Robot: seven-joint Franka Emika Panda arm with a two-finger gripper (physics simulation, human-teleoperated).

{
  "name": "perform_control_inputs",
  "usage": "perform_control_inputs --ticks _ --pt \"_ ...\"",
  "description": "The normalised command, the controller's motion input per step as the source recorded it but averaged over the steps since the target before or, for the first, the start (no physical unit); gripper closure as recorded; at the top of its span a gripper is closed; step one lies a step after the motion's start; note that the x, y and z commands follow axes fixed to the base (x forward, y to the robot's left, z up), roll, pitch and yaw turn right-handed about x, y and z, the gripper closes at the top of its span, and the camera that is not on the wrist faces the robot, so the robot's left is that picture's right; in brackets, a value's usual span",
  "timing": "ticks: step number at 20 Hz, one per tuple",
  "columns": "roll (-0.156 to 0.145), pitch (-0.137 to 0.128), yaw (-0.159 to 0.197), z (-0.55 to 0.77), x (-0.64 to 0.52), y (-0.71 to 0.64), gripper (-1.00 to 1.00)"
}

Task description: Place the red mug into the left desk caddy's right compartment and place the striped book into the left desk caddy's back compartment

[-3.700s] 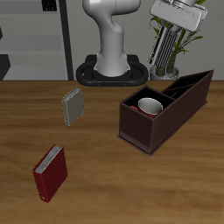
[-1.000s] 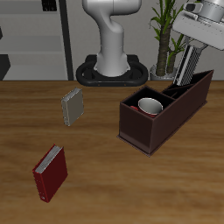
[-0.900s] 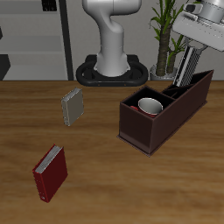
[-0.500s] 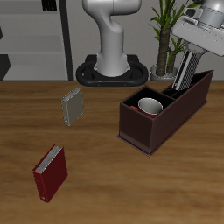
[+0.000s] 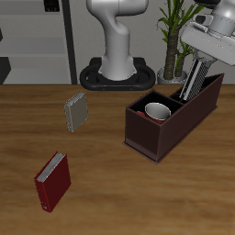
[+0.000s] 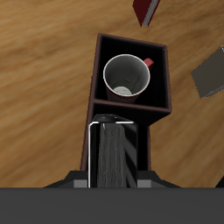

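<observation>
Wooden table (image 5: 101, 184) — shelving (image 5: 37, 37) behind, seemingly a plant (image 5: 174, 37).

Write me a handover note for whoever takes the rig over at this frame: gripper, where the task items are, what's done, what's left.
Gripper: shut on the striped book, held upright above the far end of the desk caddy.
Red mug: standing upright in the front compartment. That part is done.
Striped book: over the back compartment; how deep its lower edge sits cannot be told.
Left: lower the book in, release, withdraw.
The dark red book and small grey book lie on the table, not part of the job.
</observation>
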Motion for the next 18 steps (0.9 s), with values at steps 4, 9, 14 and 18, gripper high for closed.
perform_control_inputs --ticks 4,9,14,18 --pt "-0.003 0.041 -0.004 -0.17 0.12 -0.02 1.00" --pt "0.009 0.051 0.006 -0.15 0.07 0.00 1.00" --pt "0.018 0.061 -0.014 -0.19 0.09 -0.03 -1.00" --pt "-0.005 0.025 0.003 -0.06 0.03 -0.06 -1.00"
